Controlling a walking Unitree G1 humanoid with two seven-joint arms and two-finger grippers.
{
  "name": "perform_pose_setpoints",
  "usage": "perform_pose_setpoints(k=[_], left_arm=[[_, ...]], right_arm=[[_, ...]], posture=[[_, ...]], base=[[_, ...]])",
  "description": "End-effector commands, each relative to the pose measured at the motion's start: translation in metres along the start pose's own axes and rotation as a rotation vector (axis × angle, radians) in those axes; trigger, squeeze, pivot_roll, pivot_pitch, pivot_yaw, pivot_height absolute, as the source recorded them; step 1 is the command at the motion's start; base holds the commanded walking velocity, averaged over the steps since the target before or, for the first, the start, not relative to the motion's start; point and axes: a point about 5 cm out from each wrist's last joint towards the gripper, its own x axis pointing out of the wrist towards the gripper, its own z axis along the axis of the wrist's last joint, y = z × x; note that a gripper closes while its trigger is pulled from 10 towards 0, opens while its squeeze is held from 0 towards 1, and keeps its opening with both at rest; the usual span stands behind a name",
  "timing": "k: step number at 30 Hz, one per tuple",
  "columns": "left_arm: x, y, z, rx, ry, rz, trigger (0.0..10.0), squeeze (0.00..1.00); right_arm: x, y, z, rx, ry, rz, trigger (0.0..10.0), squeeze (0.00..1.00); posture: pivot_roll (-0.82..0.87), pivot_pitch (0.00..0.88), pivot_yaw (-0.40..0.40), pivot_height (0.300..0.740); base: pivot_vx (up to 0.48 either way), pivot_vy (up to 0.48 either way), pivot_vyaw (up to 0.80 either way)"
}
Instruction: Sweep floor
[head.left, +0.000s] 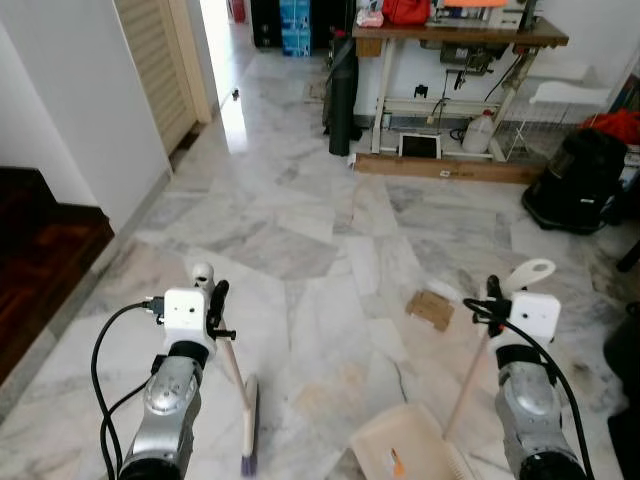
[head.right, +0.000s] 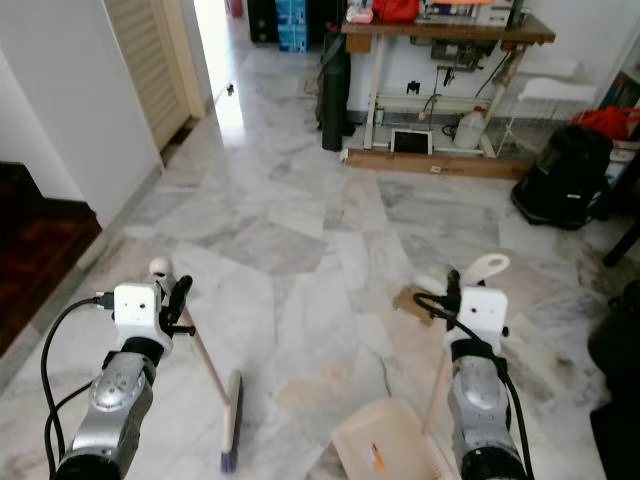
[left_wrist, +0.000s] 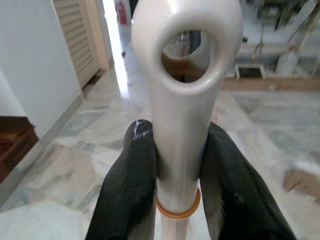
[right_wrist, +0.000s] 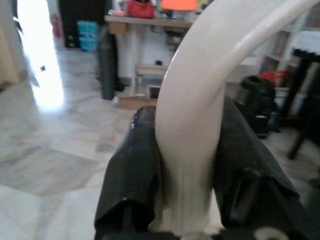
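Cardboard (head.left: 430, 309) lies ahead; my left gripper (head.left: 214, 303) pinches the broom (head.left: 240, 385) to sweep, my right gripper (head.left: 492, 297) pinches the dustpan (head.left: 405, 450) handle to catch.

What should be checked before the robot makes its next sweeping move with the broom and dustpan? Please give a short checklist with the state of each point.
1. Left gripper shut on the broom handle: ok, both fingers press its sides just below the hanging hole.
2. Right gripper shut on the dustpan handle: ok.
3. Broom head on the floor: ok, it appears to rest on the marble by its edge.
4. Dustpan down on the floor, mouth toward the broom: cannot tell, it is cut off at the picture's edge.
5. Something to sweep: ok, a piece of cardboard lies ahead of the dustpan.
6. Path between broom and cardboard free: ok, bare marble.
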Motion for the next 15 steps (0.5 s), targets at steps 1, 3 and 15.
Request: perform_pose_setpoints(k=[1, 3, 15], left_arm=[[0.0068, -0.0012, 0.0136, 0.01, -0.068, -0.003, 10.0, 0.0], [0.0062, 0.0008, 0.0135, 0.015, -0.069, -0.001, 10.0, 0.0], [0.0078, 0.0047, 0.014, 0.018, -0.066, 0.023, 10.0, 0.0]], right_arm=[[0.0021, -0.008, 0.0045, 0.0, -0.025, -0.024, 10.0, 0.0], [0.0039, -0.0065, 0.0061, 0.001, -0.029, -0.023, 10.0, 0.0], [0.009, -0.001, 0.0119, 0.016, -0.049, -0.011, 10.0, 0.0]], posture=[[0.01, 0.0, 0.012, 0.74], [0.01, 0.0, 0.014, 0.74], [0.02, 0.0, 0.008, 0.74]], base=[[0.3, 0.0, 0.0], [0.3, 0.0, 0.0], [0.302, 0.0, 0.0]])
